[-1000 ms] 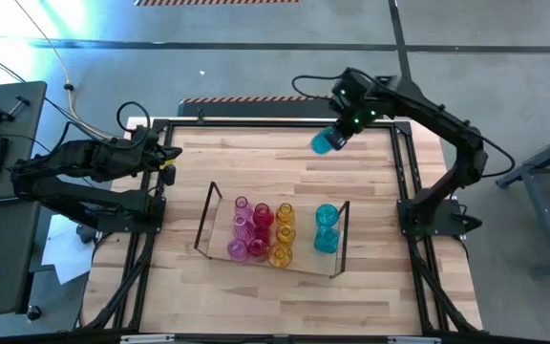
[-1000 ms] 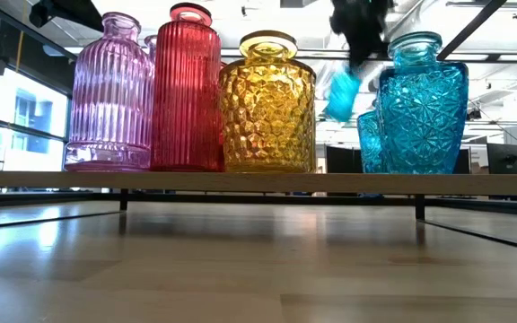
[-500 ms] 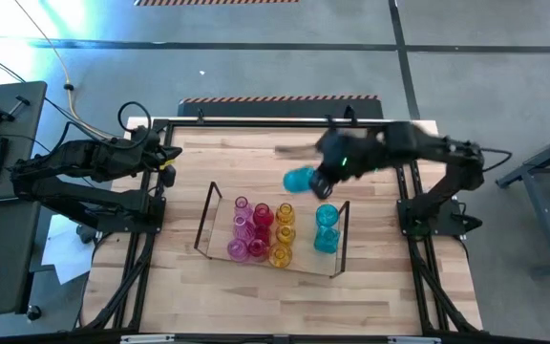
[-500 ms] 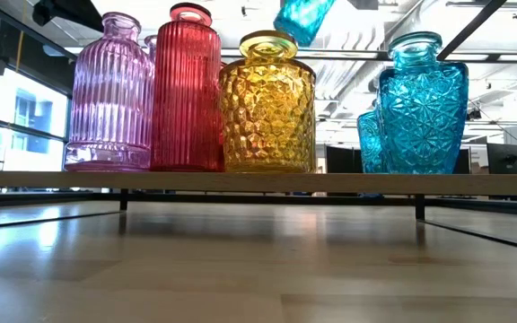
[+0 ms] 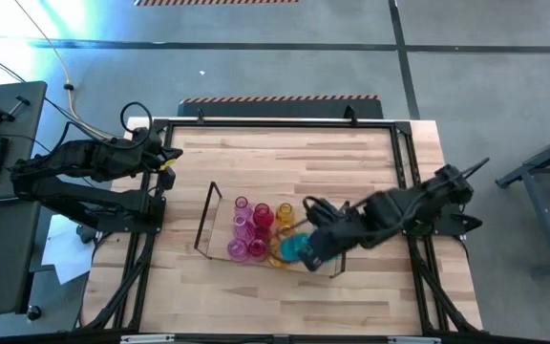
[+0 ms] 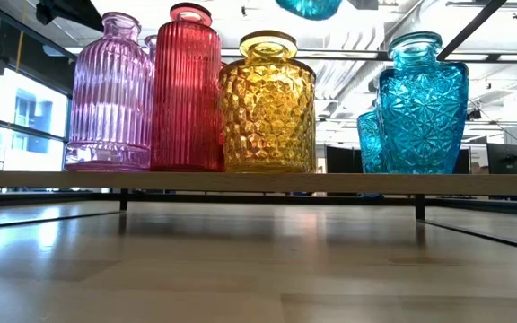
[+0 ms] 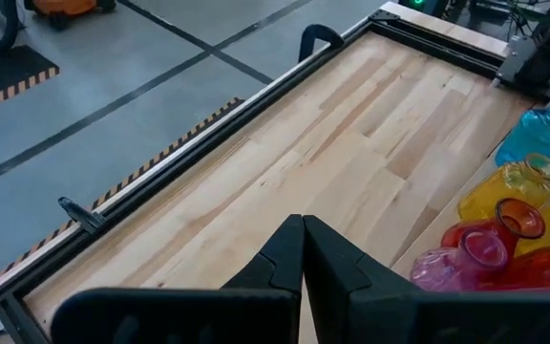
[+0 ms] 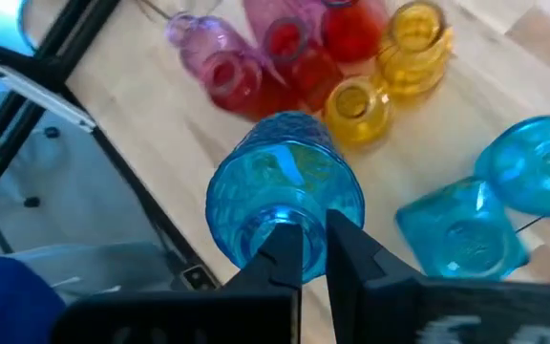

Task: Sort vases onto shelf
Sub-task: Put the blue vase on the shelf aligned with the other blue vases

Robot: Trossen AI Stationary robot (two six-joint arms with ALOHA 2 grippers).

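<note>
The high camera looks straight down on the whole table (image 5: pixel 285 158). The low camera sits at tabletop level, close to the shelf (image 6: pixel 258 182), facing the room behind. The 2 wrist cameras look along their arms. All 4 share the shelf's vases (image 8: pixel 351 105).

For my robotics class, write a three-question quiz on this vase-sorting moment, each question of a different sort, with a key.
1. True or false: the right gripper has its jaws shut on a cyan vase.
2. Multiple choice: the carried vase hangs (A) over the shelf, near the yellow vases; (B) off the table; (C) beside the left arm.
3. Fill in: the left gripper waits with its jaws ____ at the table's left edge.

Key: 1 true; 2 A; 3 shut.
</note>
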